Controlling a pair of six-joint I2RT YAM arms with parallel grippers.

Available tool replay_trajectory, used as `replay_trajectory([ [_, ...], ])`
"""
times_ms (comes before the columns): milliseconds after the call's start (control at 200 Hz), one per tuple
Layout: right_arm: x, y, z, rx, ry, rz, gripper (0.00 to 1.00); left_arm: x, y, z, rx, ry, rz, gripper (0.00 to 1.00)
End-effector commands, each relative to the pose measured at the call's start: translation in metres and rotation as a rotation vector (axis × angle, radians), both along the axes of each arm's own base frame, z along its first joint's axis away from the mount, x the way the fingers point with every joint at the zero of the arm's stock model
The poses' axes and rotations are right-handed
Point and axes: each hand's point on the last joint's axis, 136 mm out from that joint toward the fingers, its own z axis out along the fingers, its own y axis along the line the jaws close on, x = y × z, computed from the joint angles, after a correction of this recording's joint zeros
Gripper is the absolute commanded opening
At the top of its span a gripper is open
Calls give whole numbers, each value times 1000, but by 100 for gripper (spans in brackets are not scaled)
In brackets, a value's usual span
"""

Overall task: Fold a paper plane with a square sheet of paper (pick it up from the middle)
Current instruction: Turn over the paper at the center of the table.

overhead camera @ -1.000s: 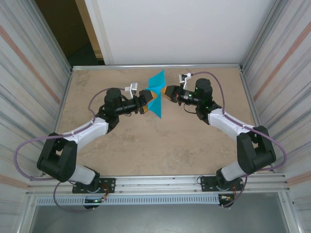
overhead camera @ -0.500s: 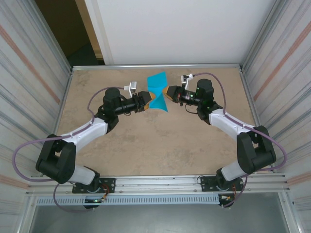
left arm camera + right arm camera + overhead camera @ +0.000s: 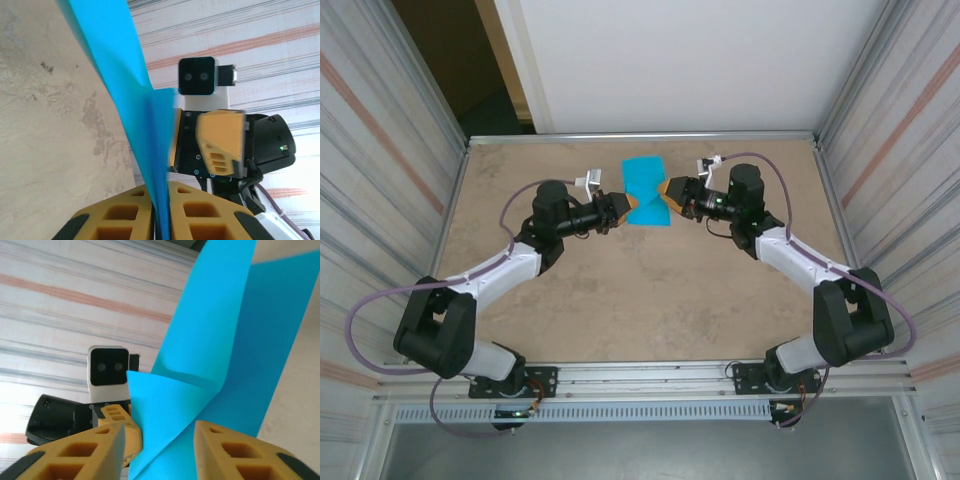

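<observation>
Both arms stretch inward, tips facing; left hand (image 3: 622,207) clamped, right hand (image 3: 666,190) parted.

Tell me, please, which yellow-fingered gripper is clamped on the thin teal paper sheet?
The left gripper: its fingers press together on the thin teal paper sheet, while the right gripper has its fingers apart around it.

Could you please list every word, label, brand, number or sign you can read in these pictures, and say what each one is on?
There is no readable text.
The paper is plain teal, with no print.
The left gripper and right gripper bear no label or brand.
The camera box shows two lenses and no lettering.
The table and striped walls carry no signs.
</observation>
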Motion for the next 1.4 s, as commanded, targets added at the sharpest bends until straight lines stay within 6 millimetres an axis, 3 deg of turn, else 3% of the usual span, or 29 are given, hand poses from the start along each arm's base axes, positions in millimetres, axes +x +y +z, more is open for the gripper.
replay_trajectory([
  [0,0,-19,-4,-67,-11,-64,48,5,5,1,38,-37,13,14],
  [145,5,-47,-22,-152,32,-169,51,8,13,-22,132,-15,33,11],
  [276,7,-68,-35,-237,64,-245,48,10,29,-53,335,8,74,8],
  [491,5,-84,-46,-322,79,-299,47,12,79,-91,833,13,144,7],
  [651,5,-90,-51,-359,83,-323,47,13,118,-94,1259,-4,177,8],
  [837,7,-99,-55,-386,97,-355,46,20,135,-90,1681,-56,174,8],
  [1027,6,-125,-68,-440,163,-456,45,28,118,-105,1912,-100,132,8],
  [1138,3,-141,-75,-454,207,-514,45,31,97,-128,1935,-91,68,9],
  [1208,0,-150,-79,-464,227,-548,45,29,81,-145,1888,-71,13,9],
  [1393,-5,-161,-85,-487,254,-586,45,12,25,-188,1515,40,-191,22],
])
